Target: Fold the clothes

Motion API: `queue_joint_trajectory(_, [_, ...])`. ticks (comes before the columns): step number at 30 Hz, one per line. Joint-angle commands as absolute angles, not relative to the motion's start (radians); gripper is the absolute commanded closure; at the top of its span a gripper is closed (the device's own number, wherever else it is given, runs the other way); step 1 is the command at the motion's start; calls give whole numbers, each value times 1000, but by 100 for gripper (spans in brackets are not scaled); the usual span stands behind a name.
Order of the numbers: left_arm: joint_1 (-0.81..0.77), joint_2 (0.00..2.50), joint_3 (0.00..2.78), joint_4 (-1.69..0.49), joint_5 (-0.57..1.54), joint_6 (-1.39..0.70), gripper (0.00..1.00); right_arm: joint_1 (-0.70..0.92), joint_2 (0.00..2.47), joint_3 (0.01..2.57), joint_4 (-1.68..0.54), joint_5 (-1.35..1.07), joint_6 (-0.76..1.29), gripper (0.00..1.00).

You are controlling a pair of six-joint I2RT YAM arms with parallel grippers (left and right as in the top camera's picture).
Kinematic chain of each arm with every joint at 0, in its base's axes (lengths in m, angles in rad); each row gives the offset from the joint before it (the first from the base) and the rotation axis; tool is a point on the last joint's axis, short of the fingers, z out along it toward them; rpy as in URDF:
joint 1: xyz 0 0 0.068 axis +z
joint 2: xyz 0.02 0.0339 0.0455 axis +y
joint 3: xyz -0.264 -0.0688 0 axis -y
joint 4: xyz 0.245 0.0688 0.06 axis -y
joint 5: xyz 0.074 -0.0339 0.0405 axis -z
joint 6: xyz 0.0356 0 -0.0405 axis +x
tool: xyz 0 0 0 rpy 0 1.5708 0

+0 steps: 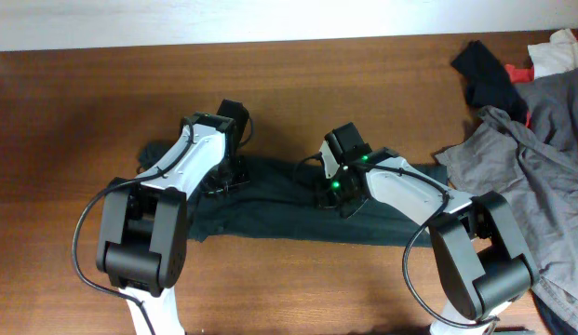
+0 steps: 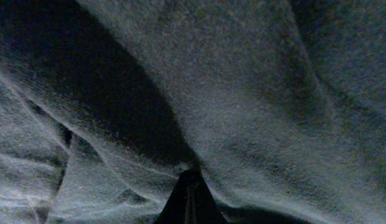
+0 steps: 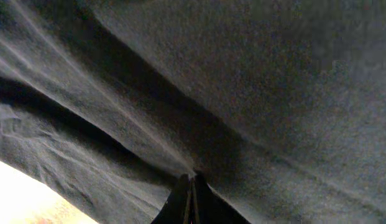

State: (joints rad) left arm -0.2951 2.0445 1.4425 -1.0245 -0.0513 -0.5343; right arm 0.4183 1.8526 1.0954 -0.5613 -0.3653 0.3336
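Observation:
The clothes [image 1: 270, 200] are a very dark blackish-green garment lying as a long crumpled band across the middle of the wooden table [image 1: 74, 112]. My left gripper [image 1: 222, 180] is down on the garment's left part. My right gripper [image 1: 328, 197] is down on its middle. In the left wrist view the shut fingertips [image 2: 191, 180] pinch the fabric [image 2: 242, 93], and creases run out from the tip. In the right wrist view the shut gripper [image 3: 191, 179] also bites into the cloth [image 3: 273, 81], with a fold pulled taut from it. No logo shows.
A light grey garment [image 1: 540, 158] is heaped at the right edge, close to the right arm's base. Behind it lie a small black cloth [image 1: 489, 74], a red scrap [image 1: 519, 71] and something white [image 1: 560, 51]. Bare wood spans the left and the back.

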Motion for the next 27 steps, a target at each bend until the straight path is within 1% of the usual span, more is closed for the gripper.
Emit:
queue_joint_trajectory(1, [-294,2054,1438,-1031,-41,-518,100,426,1860,1086,-591,-405,334,96])
queue_joint_trajectory(10, [-294,2054,1438,-1030,-41,-518,99,429,1860,1086,-701,-413,334,96])
queue_joint_trajectory(12, [-294,2054,1438,-1030,-41,-518,99,436,1860,1086,-731,-412,334,95])
queue_joint_trajectory(14, [-294,2053,1438,-1030,-41,-518,99,445,1860,1086,-760,-412,334,92])
queue_joint_trajectory(16, [-294,2053,1438,-1030,-41,-518,99,447,1860,1086,-780,-412,326,93])
queue_joint_trajectory(17, [-294,2053,1438,-1030,-41,-518,100,447,1859,1087,-778,-413,323,96])
queue_joint_trajectory(23, [-294,2053,1469,-1059,-40,-499,100,437,1832,1168,-771,-545,289,96])
queue_joint_trajectory(27, [-294,2043,1547,-1142,-39,-499,100,439,1829,1221,-748,-545,297,96])
